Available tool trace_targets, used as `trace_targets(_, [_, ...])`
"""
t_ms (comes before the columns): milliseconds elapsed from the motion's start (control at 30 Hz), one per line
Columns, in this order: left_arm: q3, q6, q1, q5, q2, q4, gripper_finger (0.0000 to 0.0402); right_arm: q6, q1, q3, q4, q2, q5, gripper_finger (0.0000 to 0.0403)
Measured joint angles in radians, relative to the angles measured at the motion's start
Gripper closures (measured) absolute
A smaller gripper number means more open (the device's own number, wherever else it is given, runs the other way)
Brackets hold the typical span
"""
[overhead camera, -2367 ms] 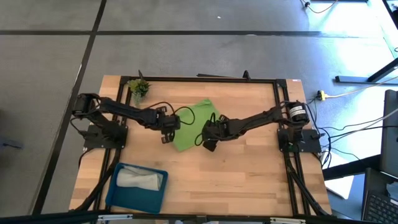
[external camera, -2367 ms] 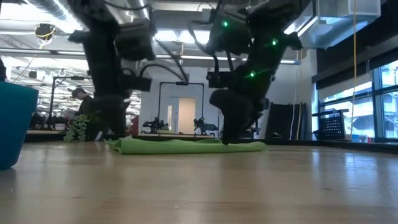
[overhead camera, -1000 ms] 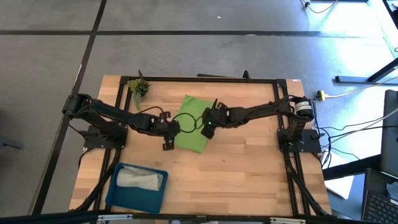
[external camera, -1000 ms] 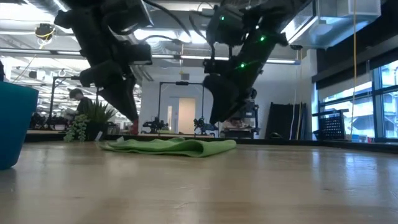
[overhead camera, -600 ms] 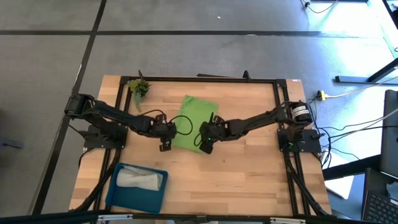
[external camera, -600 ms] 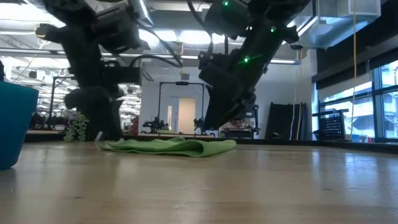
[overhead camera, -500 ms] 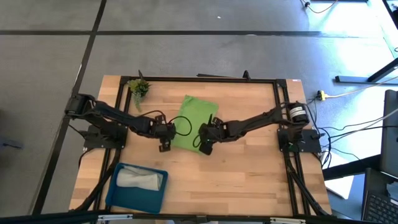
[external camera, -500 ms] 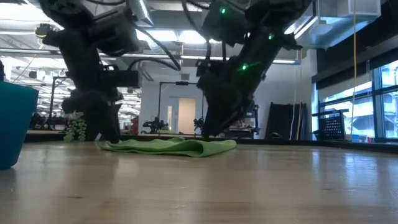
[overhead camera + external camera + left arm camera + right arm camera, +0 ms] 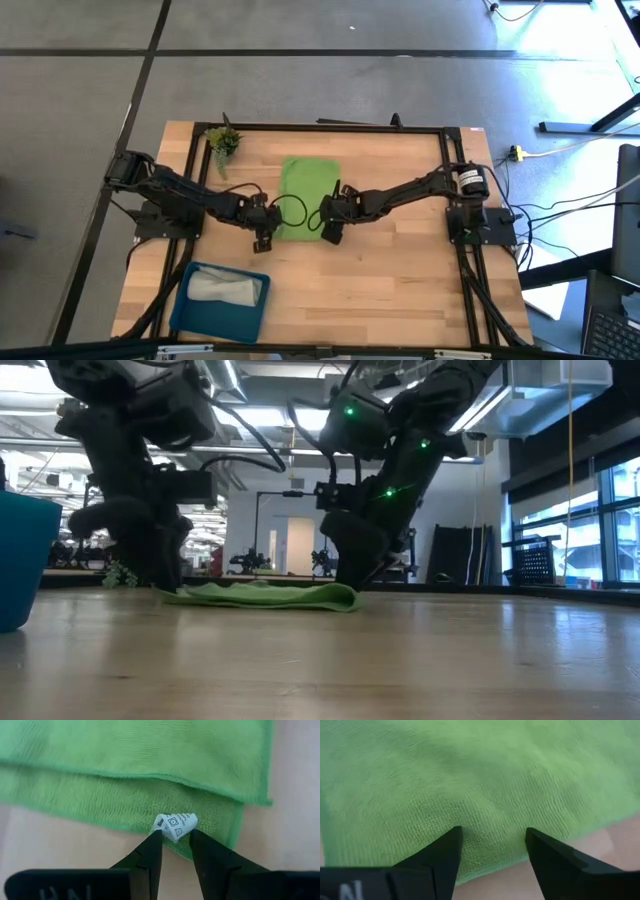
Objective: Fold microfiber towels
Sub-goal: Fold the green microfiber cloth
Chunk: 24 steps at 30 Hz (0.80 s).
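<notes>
The lime green towel (image 9: 306, 195) lies folded as an upright rectangle on the middle of the table, in layers that show in the left wrist view (image 9: 140, 750). My left gripper (image 9: 265, 238) is at its near left corner, part open at the white label there. My right gripper (image 9: 330, 232) is at its near right corner, open, with fingers spread over the cloth (image 9: 470, 770). The light grey towel (image 9: 225, 288) lies in the blue tray. My left gripper (image 9: 175, 837) has its parted fingertips at the crumpled white care label (image 9: 175, 824) at the towel's near left corner, slanting down from the left. The towel lies flat on the table. My right gripper (image 9: 492, 840) has its open fingertips (image 9: 447, 845) on the towel's top layer beside the near right edge, coming from above and the right. I cannot tell whether they press on it.
A blue tray (image 9: 190, 300) stands at the near left corner and also shows in the low view (image 9: 20, 560). A small green plant sprig (image 9: 222, 140) stands at the far left. Bare wood lies right of and nearer than the towel.
My left gripper has gone toward the table's near edge, to the towel's near left corner. The towel lay slanted. It has turned on the table and now lies square with the table's edges, its far end swung toward the left.
</notes>
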Motion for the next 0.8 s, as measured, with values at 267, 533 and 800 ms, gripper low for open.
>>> trace_targets(267, [0.011, 0.004, -0.039, -0.025, -0.036, -0.021, 0.0305, -0.082, -0.010, 0.014, -0.024, -0.047, 0.023, 0.0181])
trace_targets(533, [0.034, -0.020, -0.144, -0.080, -0.193, -0.038, 0.0305, -0.207, 0.116, 0.022, -0.023, -0.110, 0.050, 0.0181])
trace_targets(800, [0.034, -0.118, -0.337, -0.232, -0.316, -0.088, 0.0305, -0.259, 0.263, 0.021, -0.025, -0.106, 0.087, 0.0181])
